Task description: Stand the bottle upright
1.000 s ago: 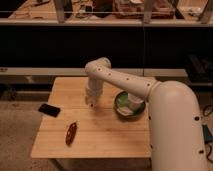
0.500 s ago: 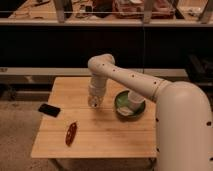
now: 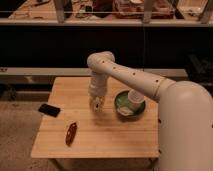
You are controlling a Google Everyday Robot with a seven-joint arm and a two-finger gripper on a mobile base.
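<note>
The robot's claw [image 3: 96,102], partly closed low over the table [image 3: 100,137], apparently pinches the whitish bottle [image 3: 96,107] (just left of the green bowl [image 3: 119,106]); setting its base down squarely, then releasing, likely comes next.

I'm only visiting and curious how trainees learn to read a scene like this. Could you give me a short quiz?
1. True or false: the white cup sits in the green bowl.
2. The gripper, jaws partly closed, points down over: A the floor, B the wooden table, C the green bowl?
3. Which lies nearer the black phone: the red object or the bowl?
Key: 1 true; 2 B; 3 the red object.
</note>
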